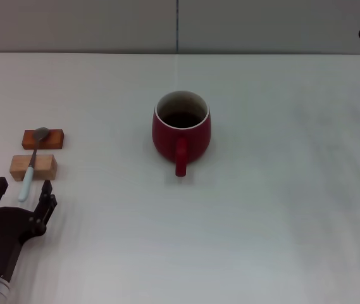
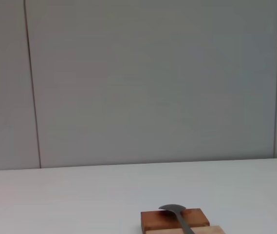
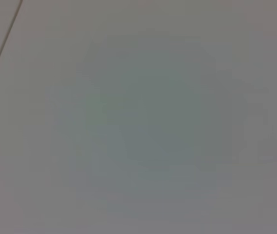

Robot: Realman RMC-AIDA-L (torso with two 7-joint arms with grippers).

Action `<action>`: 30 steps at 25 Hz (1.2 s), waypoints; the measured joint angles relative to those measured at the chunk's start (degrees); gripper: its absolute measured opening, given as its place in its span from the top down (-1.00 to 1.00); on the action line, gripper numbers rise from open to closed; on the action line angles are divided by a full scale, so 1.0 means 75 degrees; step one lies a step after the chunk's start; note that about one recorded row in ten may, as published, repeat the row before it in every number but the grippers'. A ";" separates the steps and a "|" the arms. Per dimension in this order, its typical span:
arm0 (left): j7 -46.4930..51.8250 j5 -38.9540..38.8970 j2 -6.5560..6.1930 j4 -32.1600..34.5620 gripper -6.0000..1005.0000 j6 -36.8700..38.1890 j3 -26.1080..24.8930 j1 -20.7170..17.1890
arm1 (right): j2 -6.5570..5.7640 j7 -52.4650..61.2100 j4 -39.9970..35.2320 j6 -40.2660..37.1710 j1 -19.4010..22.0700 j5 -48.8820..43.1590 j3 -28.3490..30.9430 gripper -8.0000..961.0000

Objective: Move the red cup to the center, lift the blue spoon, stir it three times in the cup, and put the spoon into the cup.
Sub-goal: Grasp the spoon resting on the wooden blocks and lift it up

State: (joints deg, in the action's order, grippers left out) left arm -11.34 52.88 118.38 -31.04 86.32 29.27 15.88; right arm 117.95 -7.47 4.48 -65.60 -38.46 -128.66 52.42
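Head view shows you the blue spoon [image 1: 31,161] at nine o'clock of the centred red cup [image 1: 181,132], bridging two wooden blocks [image 1: 37,153], light and slippery, so pinch its raised pale handle with your spread-open left end effector [image 1: 21,191] at its near tip.

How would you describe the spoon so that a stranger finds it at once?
Start at the red cup mid-table, then look far to the robot's left, just ahead of the open left claw. The spoon lies across two wooden blocks: slim, with a grey bowl and a pale blue handle.
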 joint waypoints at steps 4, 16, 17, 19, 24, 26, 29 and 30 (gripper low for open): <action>0.0000 0.0022 -0.0005 0.0052 -0.58 -0.0103 -0.0121 0.0004 | 0.0000 0.0000 0.0000 -0.0005 -0.0003 0.0000 -0.0001 0.97; 0.0000 0.0028 0.0001 0.0061 -0.23 -0.0238 -0.0233 0.0136 | -0.0007 0.0000 -0.0010 -0.0009 -0.0025 0.0000 0.0031 0.98; 0.0000 0.0029 0.0001 0.0061 -0.15 -0.0264 -0.0246 0.0158 | -0.0012 0.0000 -0.0016 -0.0009 -0.0032 0.0001 0.0031 0.98; 0.0000 0.0029 0.0001 0.0061 -0.15 -0.0280 -0.0258 0.0173 | -0.0012 0.0000 -0.0019 -0.0008 -0.0036 0.0001 0.0031 0.98; 0.0000 0.0028 0.0001 0.0061 -0.16 -0.0384 -0.0307 0.0240 | -0.0013 0.0000 -0.0023 -0.0008 -0.0040 0.0001 0.0031 0.98; 0.0000 0.0028 0.0001 0.0061 -0.16 -0.0419 -0.0332 0.0250 | -0.0018 0.0000 -0.0028 -0.0008 -0.0045 0.0001 0.0031 0.98; 0.0000 0.0028 0.0001 0.0075 -0.14 -0.0486 -0.0363 0.0287 | -0.0035 0.0000 -0.0027 -0.0007 -0.0051 0.0001 0.0031 0.98; 0.0000 0.0028 0.0001 0.0099 -0.13 -0.0496 -0.0364 0.0294 | -0.0038 0.0000 -0.0028 -0.0008 -0.0051 0.0001 0.0031 0.98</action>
State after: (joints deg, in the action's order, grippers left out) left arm -11.34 53.09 118.39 -30.30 82.60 26.55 18.08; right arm 117.67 -7.47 4.27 -65.65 -38.85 -128.66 52.65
